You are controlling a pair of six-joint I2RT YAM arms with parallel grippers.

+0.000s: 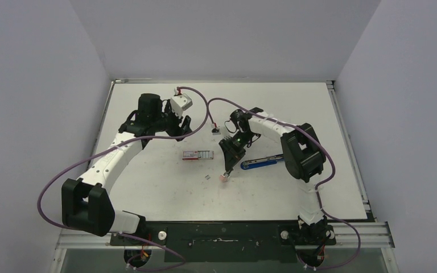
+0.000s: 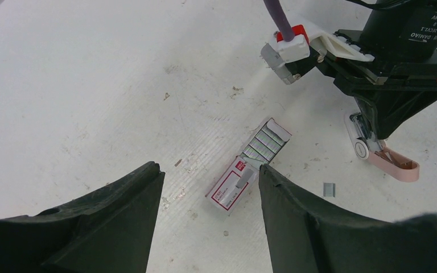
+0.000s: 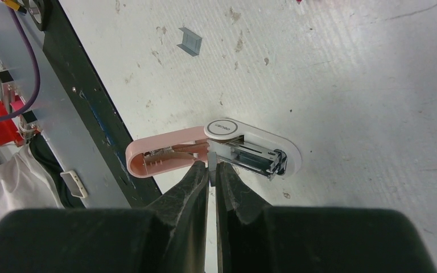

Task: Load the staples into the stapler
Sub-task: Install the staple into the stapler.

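Note:
The slim blue stapler (image 1: 262,163) lies flat under my right forearm, untouched. The red-and-white staple box (image 1: 197,154) lies mid-table with its tray slid out, showing silvery staple strips (image 2: 267,142). My left gripper (image 2: 210,173) is open and empty above the box (image 2: 236,185). My right gripper (image 3: 211,166) is shut on a short grey staple strip (image 3: 211,159). It holds the strip against the metal magazine of a small pink-and-white stapler (image 3: 244,153) that lies opened on the table. This small stapler also shows in the top view (image 1: 223,177).
A loose staple piece (image 2: 329,189) lies near the small stapler and shows in the right wrist view (image 3: 189,40) too. The table's black front rail (image 3: 85,96) is some way behind the pink lid. Purple cables loop over the table.

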